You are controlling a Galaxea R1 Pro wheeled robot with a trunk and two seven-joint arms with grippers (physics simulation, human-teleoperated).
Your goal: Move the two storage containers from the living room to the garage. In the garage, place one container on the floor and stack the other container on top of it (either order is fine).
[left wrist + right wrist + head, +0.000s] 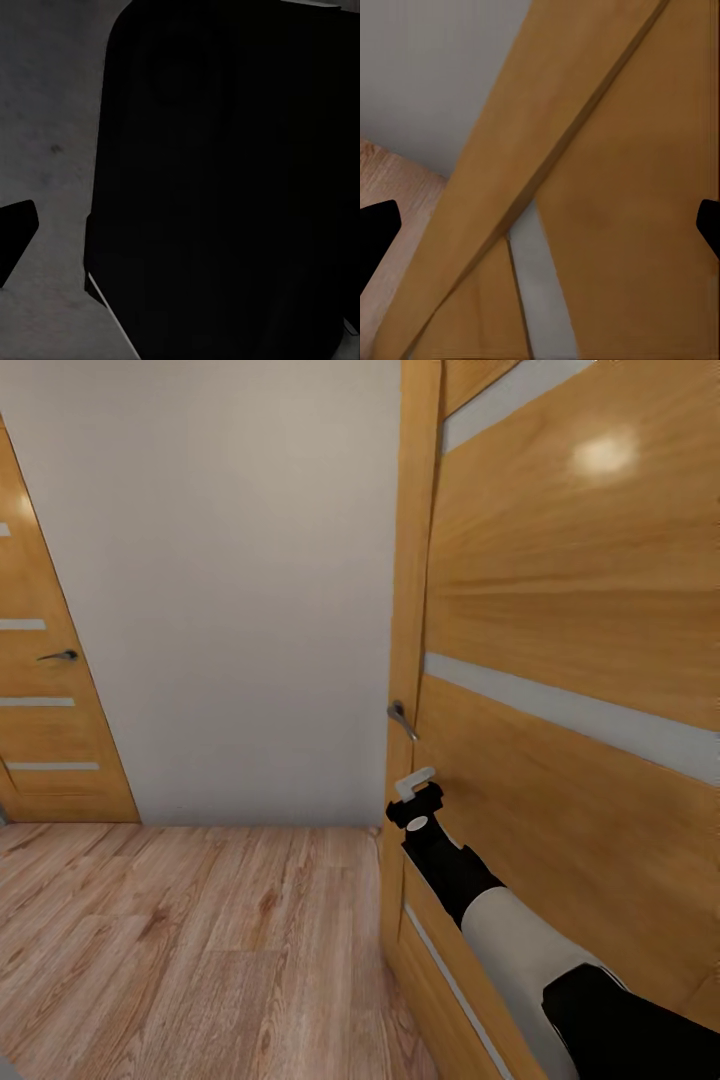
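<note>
Right arm: the black-and-white jointed right arm [520,940] reaches forward and up from the lower right, probably to work the door rather than to carry anything.
Right end effector: the right end effector [415,800] sits just below the lever handle, close against the door face; in the right wrist view its dark fingertips [375,232] stand well apart at the picture's edges with nothing between them, so it is spread wide and empty.
Left end effector: the left wrist view is mostly a dark rounded shape against mottled grey; I cannot tell whether it is spread or closed.
Door: a tall honey-coloured wooden door with pale horizontal glass strips [570,640], bearing a small grey metal lever handle [402,720] at its edge.
Floor: light wood-plank flooring [200,940] runs to a plain grey-white wall [240,590].
Far door: a second matching wooden door [45,690] on the left.
Task's things: the storage containers are somewhere else; the robot seems in transit, with this door already open.
</note>
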